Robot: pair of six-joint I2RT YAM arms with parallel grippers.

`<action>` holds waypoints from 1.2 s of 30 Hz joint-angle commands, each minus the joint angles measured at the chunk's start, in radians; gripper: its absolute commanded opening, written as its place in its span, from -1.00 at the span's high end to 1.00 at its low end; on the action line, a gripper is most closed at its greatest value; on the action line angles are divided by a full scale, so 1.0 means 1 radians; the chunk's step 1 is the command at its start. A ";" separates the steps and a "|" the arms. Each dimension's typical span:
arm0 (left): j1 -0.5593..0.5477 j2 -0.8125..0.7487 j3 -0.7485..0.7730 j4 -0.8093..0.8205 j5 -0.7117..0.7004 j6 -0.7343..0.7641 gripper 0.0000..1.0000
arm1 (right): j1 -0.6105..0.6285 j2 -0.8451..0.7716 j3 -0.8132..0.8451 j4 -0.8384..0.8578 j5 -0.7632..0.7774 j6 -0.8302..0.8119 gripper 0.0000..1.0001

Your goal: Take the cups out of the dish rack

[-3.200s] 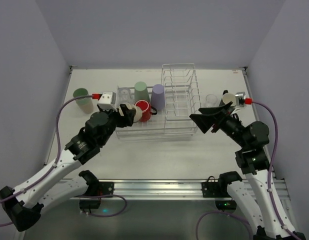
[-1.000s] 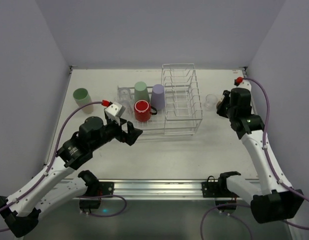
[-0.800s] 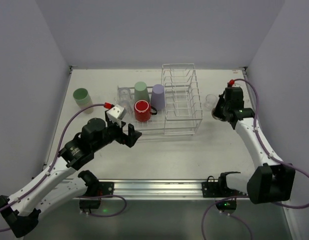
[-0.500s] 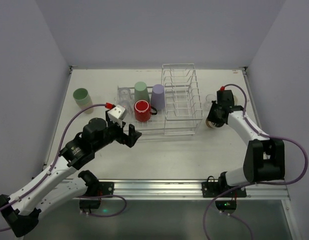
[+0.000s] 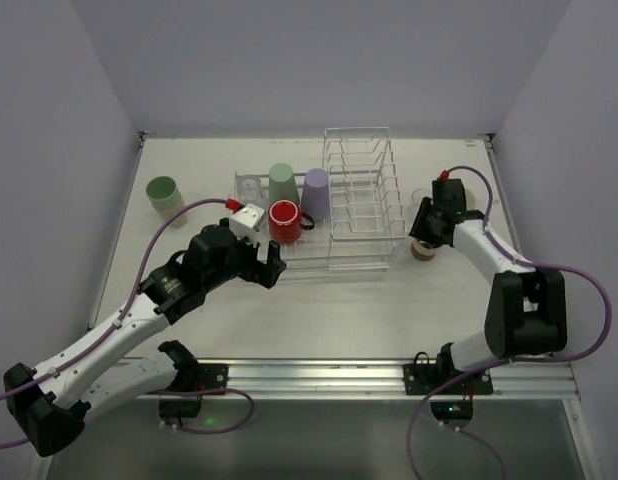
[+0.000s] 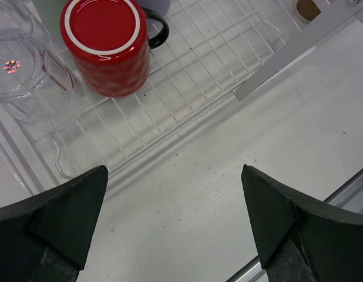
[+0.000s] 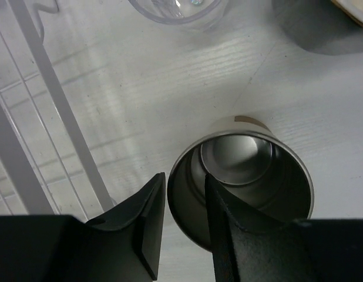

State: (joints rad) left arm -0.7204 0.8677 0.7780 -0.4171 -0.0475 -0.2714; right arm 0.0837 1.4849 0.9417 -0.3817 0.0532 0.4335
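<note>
The white dish rack [image 5: 361, 215] holds an upside-down red mug [image 5: 284, 220], a lavender cup [image 5: 315, 192], a pale green cup [image 5: 281, 182] and a clear glass [image 5: 250, 188]. My left gripper [image 5: 269, 265] hovers wide open over the bare table just in front of the rack, with the red mug [image 6: 106, 47] ahead of it. A small tan cup [image 7: 287, 194] stands upright on the table right of the rack. My right gripper [image 7: 184, 179] is open, one finger inside the cup and one outside its wall, a thin gap showing.
Another pale green cup [image 5: 165, 197] stands on the table at the far left. A clear glass [image 5: 420, 198] sits right of the rack, close behind the tan cup [image 5: 425, 250]. Side walls enclose the table.
My right arm swung down and set the tan cup on the table beside the rack, and its jaws have eased apart. The left gripper moved down and back from the rack's front.
</note>
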 commanded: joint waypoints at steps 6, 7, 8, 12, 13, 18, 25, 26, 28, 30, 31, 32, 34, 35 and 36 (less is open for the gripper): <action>0.002 0.106 0.084 0.047 -0.169 -0.074 -1.00 | 0.001 -0.249 -0.063 0.081 -0.107 0.034 0.17; 0.003 0.122 0.083 0.095 -0.182 -0.074 -1.00 | -0.001 -0.282 -0.073 0.095 -0.121 0.037 0.03; 0.003 0.138 0.084 0.116 -0.187 -0.069 -1.00 | 0.001 -0.317 -0.093 0.102 -0.134 0.040 0.00; 0.006 0.273 0.119 0.192 -0.215 -0.035 -1.00 | 0.002 -0.498 -0.168 0.151 -0.191 0.062 -0.31; 0.006 0.290 0.125 0.227 -0.206 -0.005 -1.00 | 0.002 -0.567 -0.187 0.173 -0.188 0.066 -0.42; 0.006 0.352 0.162 0.339 -0.181 0.095 -1.00 | 0.002 -0.701 -0.265 0.217 -0.188 0.086 -0.66; 0.079 0.419 0.152 0.512 -0.106 0.219 -1.00 | 0.002 -0.750 -0.303 0.276 -0.222 0.117 -0.86; 0.090 0.430 0.155 0.515 -0.094 0.222 -1.00 | 0.001 -0.758 -0.317 0.285 -0.228 0.122 -0.88; 0.117 0.471 0.170 0.515 -0.056 0.231 -1.00 | 0.001 -0.785 -0.333 0.312 -0.234 0.137 -0.90; 0.144 0.517 0.185 0.506 -0.031 0.238 -1.00 | 0.001 -0.811 -0.346 0.325 -0.251 0.148 -0.95; 0.148 0.531 0.204 0.503 -0.003 0.245 -1.00 | 0.001 -0.818 -0.346 0.329 -0.259 0.149 -0.96; 0.154 0.553 0.213 0.500 0.011 0.248 -1.00 | 0.001 -0.822 -0.346 0.333 -0.266 0.151 -0.97; 0.159 0.576 0.233 0.483 0.034 0.258 -1.00 | 0.001 -0.828 -0.346 0.333 -0.283 0.154 -0.98; 0.160 0.596 0.254 0.474 0.032 0.261 -1.00 | 0.002 -0.830 -0.350 0.333 -0.286 0.155 -0.98; 0.162 0.605 0.263 0.457 0.028 0.264 -1.00 | 0.001 -0.831 -0.353 0.336 -0.291 0.159 -0.98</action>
State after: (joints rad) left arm -0.5667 1.4567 0.9672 0.0200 -0.0639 -0.0513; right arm 0.0830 0.6640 0.5980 -0.1043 -0.1753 0.5697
